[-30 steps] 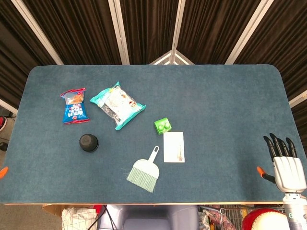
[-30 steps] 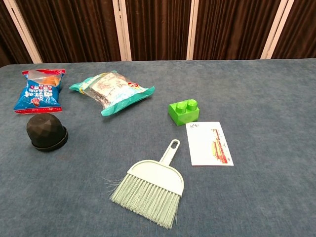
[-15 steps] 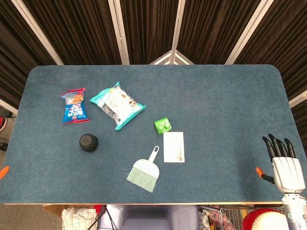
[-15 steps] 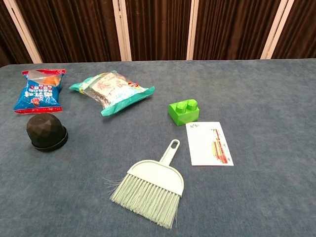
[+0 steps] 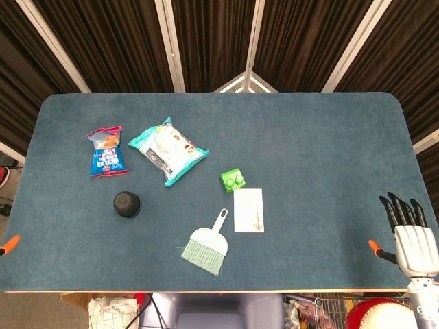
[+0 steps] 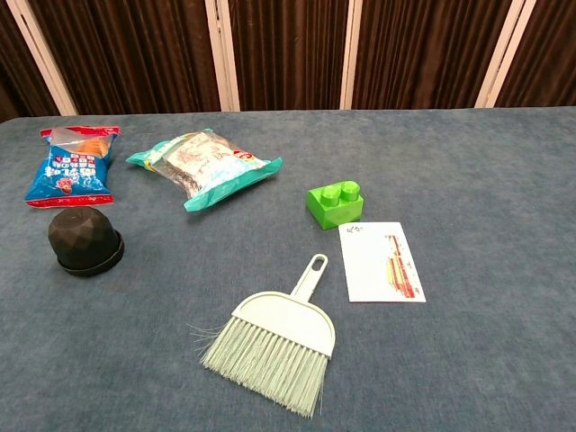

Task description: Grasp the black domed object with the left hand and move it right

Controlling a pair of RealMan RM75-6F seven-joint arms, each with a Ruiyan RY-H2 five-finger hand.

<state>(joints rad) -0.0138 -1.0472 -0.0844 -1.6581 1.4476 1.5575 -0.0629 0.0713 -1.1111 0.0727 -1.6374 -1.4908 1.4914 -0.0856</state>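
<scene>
The black domed object (image 5: 127, 204) stands on the blue table (image 5: 309, 151) at the left, below the blue snack bag; the chest view has the dome (image 6: 85, 241) at its left edge. Nothing touches it. Of my left hand only an orange tip (image 5: 8, 245) shows at the far left edge of the head view, well left of the dome and off the table. My right hand (image 5: 410, 233) hovers at the table's right front corner, fingers straight and apart, holding nothing. The chest view shows neither hand.
A blue snack bag (image 5: 106, 151) and a teal-edged packet (image 5: 168, 149) lie behind the dome. To its right are a green brick (image 5: 234, 180), a white card (image 5: 248, 210) and a pale green hand brush (image 5: 206, 245).
The orange tip at the left edge has crept slightly further into view. My right hand has drifted a little to the right and down. The objects have not moved.
</scene>
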